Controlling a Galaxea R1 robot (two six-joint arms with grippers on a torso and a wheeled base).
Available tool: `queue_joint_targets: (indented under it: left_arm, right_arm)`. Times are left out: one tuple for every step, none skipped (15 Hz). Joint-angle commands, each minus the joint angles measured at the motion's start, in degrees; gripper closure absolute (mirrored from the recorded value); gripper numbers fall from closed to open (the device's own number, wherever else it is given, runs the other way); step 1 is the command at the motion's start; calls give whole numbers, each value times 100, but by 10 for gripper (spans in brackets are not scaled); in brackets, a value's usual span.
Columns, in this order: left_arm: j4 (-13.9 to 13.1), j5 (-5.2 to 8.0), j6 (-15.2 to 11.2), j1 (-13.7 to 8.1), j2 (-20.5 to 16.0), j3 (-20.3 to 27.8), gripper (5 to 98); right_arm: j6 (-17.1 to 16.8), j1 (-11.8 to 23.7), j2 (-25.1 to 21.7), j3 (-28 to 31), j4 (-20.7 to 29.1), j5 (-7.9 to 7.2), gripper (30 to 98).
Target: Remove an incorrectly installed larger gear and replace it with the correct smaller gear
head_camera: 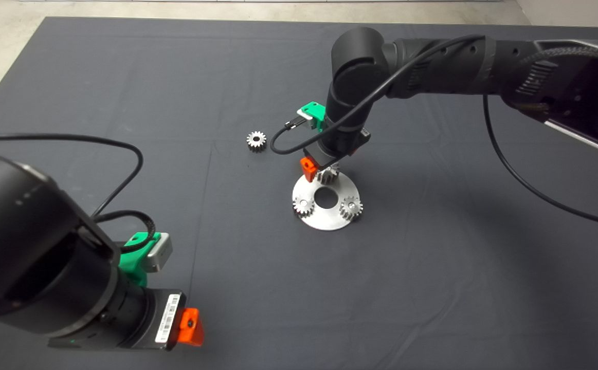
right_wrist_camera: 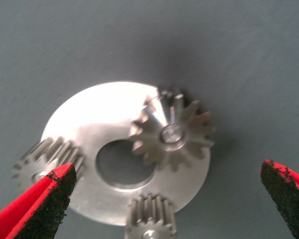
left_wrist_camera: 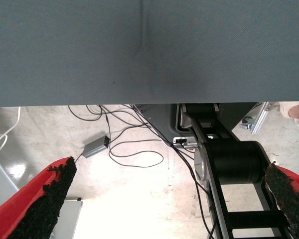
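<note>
1 larger gear (right_wrist_camera: 173, 134) sits on the round steel plate (right_wrist_camera: 89, 124) beside 2 small mounted gears (head_camera: 351, 207); 1 smaller gear (head_camera: 256, 140) lies loose on the mat (head_camera: 124, 77); right gripper (right_wrist_camera: 169, 199) hovers above the plate, fingers spread; left gripper (left_wrist_camera: 164, 204) parked at lower left, fingers spread.

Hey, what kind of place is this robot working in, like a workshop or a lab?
Probably a robotics lab or test bench. A dark mat covers the table, loose cables lie on a bare concrete floor, and the right gripper hangs open over a metal disc carrying the larger gear.
</note>
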Motion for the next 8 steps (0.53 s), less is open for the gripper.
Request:
queue_joint_targets:
  left_arm:
    - [-81,79,-66,-73,6,102,58]
    - [-81,79,-66,-73,6,102,58]
    - [-81,79,-66,-73,6,102,58]
    - [-81,79,-66,-73,6,102,58]
    - [-81,70,-66,-73,6,102,58]
    - [-81,70,-66,-73,6,102,58]
    - [-81,70,-66,-73,6,102,58]
    - [-81,70,-66,-73,6,102,58]
  right_arm:
    - [-45,87,60,-302,-373,-733,308]
    - [-45,87,60,-368,-408,-733,308]
    - [-37,74,60,-443,-408,-733,308]
    - [-37,56,66,-495,-417,-733,308]
    - [-37,35,69,-504,-417,-733,308]
    - [-37,26,69,-504,-417,-733,308]
    - [-28,26,69,-513,-417,-733,308]
    - [-28,26,69,-513,-417,-733,308]
